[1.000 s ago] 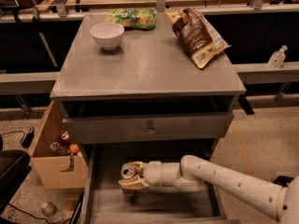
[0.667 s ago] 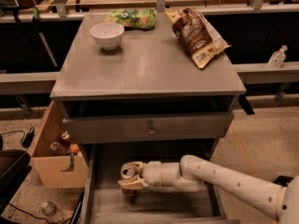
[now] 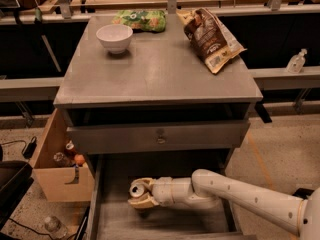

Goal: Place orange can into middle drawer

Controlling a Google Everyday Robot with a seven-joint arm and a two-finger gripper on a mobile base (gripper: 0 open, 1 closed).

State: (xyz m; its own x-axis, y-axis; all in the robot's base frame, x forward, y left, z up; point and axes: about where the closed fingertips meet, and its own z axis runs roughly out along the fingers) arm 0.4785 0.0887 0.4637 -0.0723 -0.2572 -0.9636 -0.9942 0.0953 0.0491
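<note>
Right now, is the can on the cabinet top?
No, the gripper holds the can inside the open drawer, below the cabinet top, which carries a bowl, a green bag and a brown bag.

One white bowl (image 3: 114, 36), one green bag (image 3: 140, 20) and one brown bag (image 3: 212, 34) are counted on the one cabinet top (image 3: 160, 79) in the upper half of the frame. Two drawers are seen below it, one knobbed drawer front (image 3: 160, 136) at the centre and one open drawer (image 3: 170, 226) at the bottom. In that drawer one can (image 3: 137, 190) is clasped by the one gripper (image 3: 141, 196) at lower centre. One cardboard box (image 3: 60, 181) is counted at the lower left, and two plastic bottles: one bottle at the right edge (image 3: 297, 61) and one bottle on the floor (image 3: 52, 225) at the bottom left.
</note>
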